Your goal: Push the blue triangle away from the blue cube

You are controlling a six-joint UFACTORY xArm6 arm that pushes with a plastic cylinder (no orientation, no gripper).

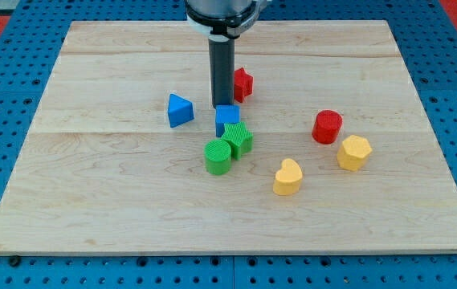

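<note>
- The wooden board (pixel 91 209) carries eight blocks in all, gathered around its middle and the view's right.
- My arm ends in a bare rod, so there are no jaws to be wide or narrow and nothing is held; my tip (pixel 223 107) sits just above the blue cube (pixel 227 117), at its top edge, seemingly touching it.
- The blue triangle (pixel 180 110) lies apart from that cube, to the view's left, with bare wood between them.
- To do the step well, I judge the tip should first go round into that gap without nudging the cube, then press the triangle's right face squarely and drive it towards the view's left, where the board is free.
- A push off the triangle's centre would likely spin it rather than slide it.
- Count, blue: two, the triangle and the cube.
- Green: two, a green cylinder (pixel 218 156) and a green star (pixel 239 138), touching one another just below the blue cube.
- Red: two, a red cylinder (pixel 327 127) and a red block (pixel 244 83) partly behind the rod.
- Yellow: two, a yellow heart (pixel 287 177) and a yellow hexagon (pixel 354 152).
</note>
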